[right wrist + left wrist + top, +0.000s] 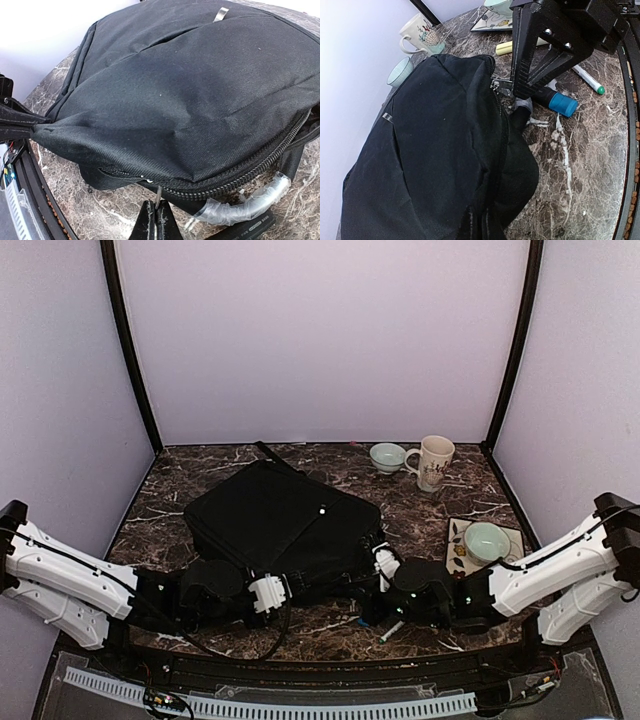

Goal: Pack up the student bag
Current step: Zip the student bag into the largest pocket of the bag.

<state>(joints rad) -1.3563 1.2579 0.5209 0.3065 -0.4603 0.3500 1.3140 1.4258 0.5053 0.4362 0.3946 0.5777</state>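
Observation:
The student bag [280, 520] is a large flat black fabric bag lying in the middle of the marble table. It fills the left wrist view [430, 150] and the right wrist view [190, 90]. My left gripper [300, 585] is shut on a fold of the bag's near edge [480, 222]. My right gripper [156, 222] is shut on a small silver zipper pull [158, 196] on the bag's edge. It also shows in the left wrist view [520, 90] and in the top view [380, 552]. The zipper [240, 175] is partly open.
A blue-capped marker [555, 101], a green-capped pen [590, 82] and a yellow stick [510, 47] lie by the bag's right end. A white mug [433, 460] and a green cup [386, 456] stand at the back. A plate with a cup [485, 542] is at the right.

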